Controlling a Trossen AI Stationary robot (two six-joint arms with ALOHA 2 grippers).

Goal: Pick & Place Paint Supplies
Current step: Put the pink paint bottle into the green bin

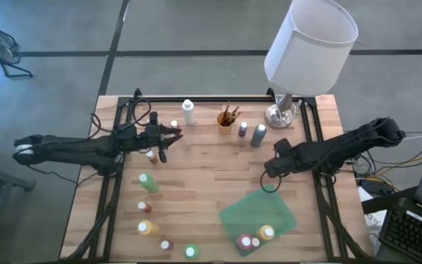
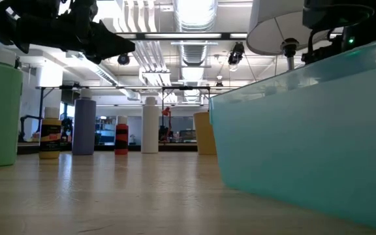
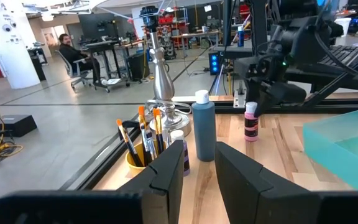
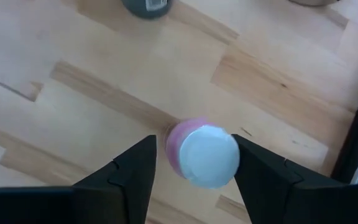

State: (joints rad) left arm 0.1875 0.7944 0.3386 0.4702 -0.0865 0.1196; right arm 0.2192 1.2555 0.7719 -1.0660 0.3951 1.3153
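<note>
Grey concrete floor point(image 1: 196, 29) surrounds the wooden table point(image 1: 204, 176). Beyond, a white pillar point(image 3: 8, 43), desks point(image 3: 107, 46), and bright ceiling lights point(image 2: 194, 10).

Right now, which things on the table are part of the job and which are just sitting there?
Job: pink bottle between the right fingers, green bottle, white bottle, brushes, teal bin.
Just there: lamp.

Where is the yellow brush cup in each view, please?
High view: brush cup, back centre, left of the lamp.
Low view: far centre, yellow.
Left wrist view: near, beside the lamp's silver base.
Right wrist view: not in it.
Shared landmark: the lamp.
</note>
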